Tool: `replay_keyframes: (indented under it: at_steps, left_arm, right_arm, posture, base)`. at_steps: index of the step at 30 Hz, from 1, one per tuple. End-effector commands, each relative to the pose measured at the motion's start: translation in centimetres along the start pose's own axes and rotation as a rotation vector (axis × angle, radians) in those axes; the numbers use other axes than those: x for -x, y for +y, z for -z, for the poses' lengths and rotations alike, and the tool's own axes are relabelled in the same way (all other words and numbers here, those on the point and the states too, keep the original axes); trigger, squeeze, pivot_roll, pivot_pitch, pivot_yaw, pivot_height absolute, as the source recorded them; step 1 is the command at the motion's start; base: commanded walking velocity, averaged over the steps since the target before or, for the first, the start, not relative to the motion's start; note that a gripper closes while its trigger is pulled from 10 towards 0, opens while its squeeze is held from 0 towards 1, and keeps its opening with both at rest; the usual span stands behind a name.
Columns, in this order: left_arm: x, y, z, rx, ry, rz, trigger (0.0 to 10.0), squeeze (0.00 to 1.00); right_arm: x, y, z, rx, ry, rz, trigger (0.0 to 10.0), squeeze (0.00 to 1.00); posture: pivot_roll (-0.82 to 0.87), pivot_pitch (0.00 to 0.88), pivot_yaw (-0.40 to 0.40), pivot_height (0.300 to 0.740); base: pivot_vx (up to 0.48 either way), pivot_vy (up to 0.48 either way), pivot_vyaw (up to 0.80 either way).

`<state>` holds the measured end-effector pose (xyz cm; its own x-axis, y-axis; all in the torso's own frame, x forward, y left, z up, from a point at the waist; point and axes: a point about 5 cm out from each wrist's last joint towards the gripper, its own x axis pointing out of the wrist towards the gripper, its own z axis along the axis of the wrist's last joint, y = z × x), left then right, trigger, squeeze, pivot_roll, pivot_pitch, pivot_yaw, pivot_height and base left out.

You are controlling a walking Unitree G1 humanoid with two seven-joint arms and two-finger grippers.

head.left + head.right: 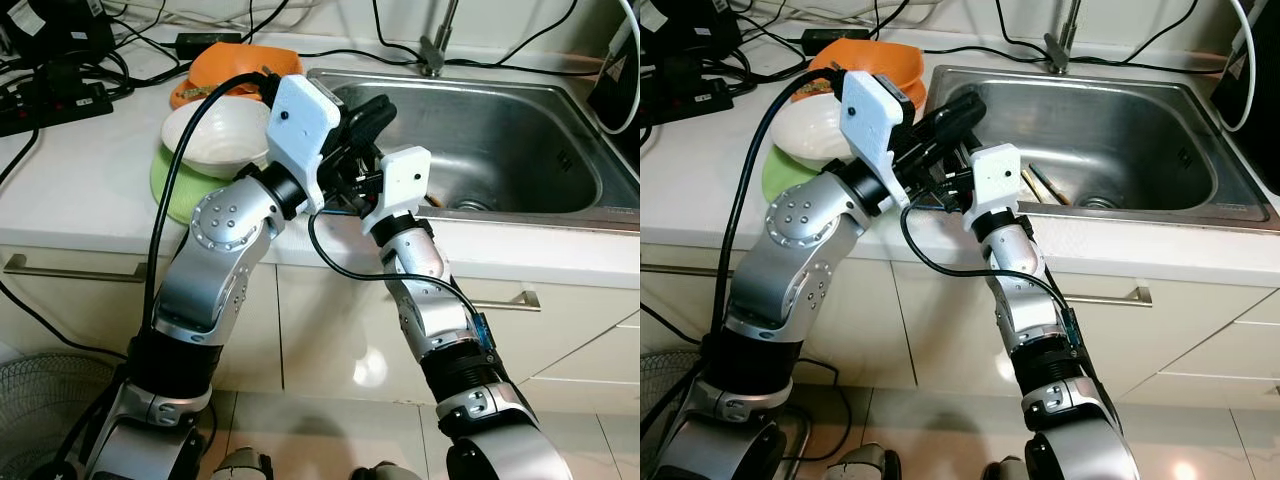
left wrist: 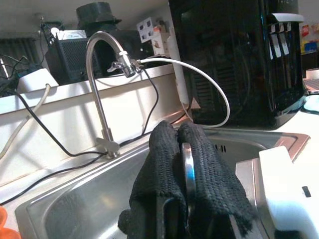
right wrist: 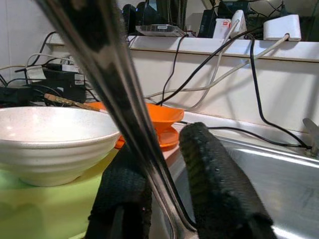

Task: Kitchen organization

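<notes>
Utensil (image 2: 186, 169) clamped in left jaws, right jaws narrow around it, over sink rim (image 1: 520, 215).

Colour rundown: the tabletop (image 1: 90, 170) is plain white, and the sink (image 1: 500, 140) is bare silvery steel, same as the faucet (image 2: 99, 89). A cream-white bowl (image 1: 215, 140) sits on a lime green plate (image 1: 175, 190), with bright orange dishes (image 1: 240, 65) behind it. Both arms are silver with white wrist boxes. The left tool (image 2: 187, 164) has black knit-textured fingers clamped on a shiny silver utensil (image 2: 187, 164); the right tool (image 3: 167, 199) is the same black. Cables are black, one hose (image 2: 199, 67) is white. Cabinet fronts (image 1: 330, 330) are off-white.
</notes>
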<state>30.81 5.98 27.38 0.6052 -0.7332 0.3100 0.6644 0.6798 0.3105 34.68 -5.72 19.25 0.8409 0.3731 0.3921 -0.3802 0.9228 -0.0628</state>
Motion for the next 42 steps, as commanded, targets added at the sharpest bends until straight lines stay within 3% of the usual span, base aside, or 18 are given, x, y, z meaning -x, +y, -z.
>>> replay_keyframes:
  at_steps: [1,2,3,4,11,21,23,24,38,40,42]
  left_arm:
    - [0.2,-0.4,0.4,0.006,0.014,0.017,10.0,0.03]
    - [0.3,-0.3,0.4,0.01,0.017,0.011,10.0,0.76]
    - [0.3,-0.3,0.4,0.01,0.017,0.011,10.0,0.76]
    - [0.5,-0.2,0.6,0.018,0.022,0.004,10.0,1.0]
    - [0.7,0.1,0.6,0.017,0.021,-0.018,10.0,1.0]
    - [1.3,1.7,0.2,0.011,0.003,-0.126,10.0,1.0]
    - [1.5,2.0,0.2,0.015,-0.005,-0.155,10.0,0.98]
    - [1.8,2.1,0.2,0.022,-0.003,-0.159,10.0,0.0]
    - [4.5,1.9,2.7,0.021,0.148,-0.165,10.0,0.0]
    - [5.4,1.0,4.2,0.011,0.25,-0.11,10.0,0.0]
    - [5.9,0.6,4.8,0.006,0.292,-0.085,10.0,0.0]
  right_arm:
    - [-0.2,-0.9,-0.6,-0.014,-0.029,0.047,0.0,0.0]
    - [-0.2,-1.0,-0.6,-0.012,-0.028,0.051,0.0,0.0]
    - [-0.2,-1.0,-0.6,-0.012,-0.028,0.051,0.0,0.0]
    - [-0.1,-1.2,-0.5,-0.011,-0.025,0.058,0.0,0.0]
    - [0.0,-1.8,-0.4,0.0,-0.022,0.097,0.0,0.0]
    - [-0.1,-2.4,-0.4,0.006,-0.017,0.114,0.0,0.0]
    - [-0.1,-2.4,-0.4,0.006,-0.017,0.116,0.0,0.0]
    - [-0.1,-2.6,-0.3,0.009,-0.015,0.119,0.0,0.0]
    - [-1.8,-5.5,-1.3,0.095,-0.007,0.171,0.0,0.0]
    - [-2.6,-6.7,-1.6,0.133,0.019,0.186,0.0,0.0]
    - [-2.9,-7.4,-1.7,0.145,0.039,0.202,0.0,0.0]
  posture:
    - [0.08,0.055,-0.007,0.718]
    - [0.08,0.055,-0.007,0.718]
    - [0.08,0.055,-0.007,0.718]
    - [0.08,0.059,-0.009,0.718]
    - [0.08,0.062,-0.014,0.718]
    - [0.09,0.067,-0.019,0.718]
    - [0.09,0.067,-0.019,0.718]
    - [0.09,0.069,-0.019,0.718]
    - [0.09,0.072,-0.02,0.718]
    - [0.09,0.075,-0.025,0.718]
    - [0.1,0.075,-0.028,0.718]
  base:
    - [0.0,0.0,0.0]
    - [0.0,0.0,0.0]
    - [0.0,0.0,0.0]
    - [0.0,0.0,0.0]
    - [0.0,0.0,0.0]
    - [0.0,0.0,0.0]
    - [0.0,0.0,0.0]
    - [0.0,0.0,0.0]
    - [0.0,0.0,0.0]
    - [0.0,0.0,0.0]
    - [0.0,0.0,0.0]
